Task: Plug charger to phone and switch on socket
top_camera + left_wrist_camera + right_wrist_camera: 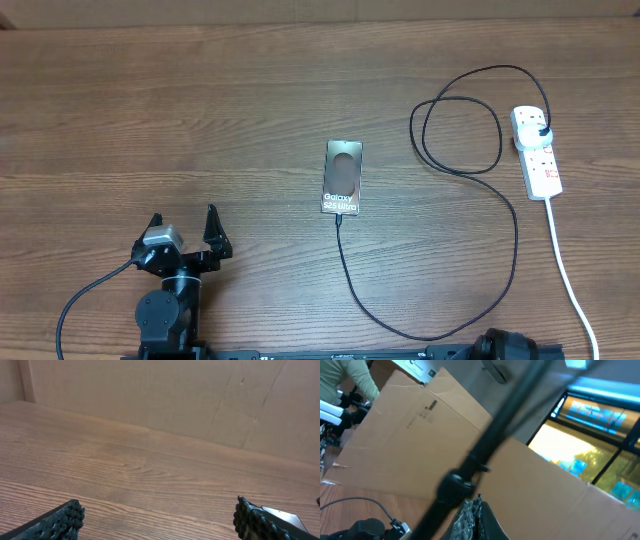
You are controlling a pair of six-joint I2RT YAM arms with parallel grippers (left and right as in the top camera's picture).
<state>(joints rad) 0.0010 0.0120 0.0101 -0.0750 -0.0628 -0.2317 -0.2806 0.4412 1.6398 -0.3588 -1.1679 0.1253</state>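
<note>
The phone (342,177) lies mid-tabletop. The charger (340,235) tip touches its near end, and the plug sits in the socket (540,160) near the right edge. The left gripper (184,222) fingers are apart; the right gripper (471,510) fingers are together.

Worktop (200,100): brown wood-grain surface, grain running 9 to 3 o'clock, filling the overhead view

Cardboard panel (150,395): plain brown, standing upright along the worktop's far edge at 12 o'clock in the left wrist view, faint creases toward 2 o'clock

Cardboard sheet (420,445): right wrist view, seen tilted, with a small dark printed label (431,406) near its upper edge at 11 o'clock

Person (340,380): at 10 o'clock, pale green sleeve, only partly in frame

Window (590,430): at 2 o'clock, brightly lit, dark frame bars, blurred yellow and blue patches behind
</note>
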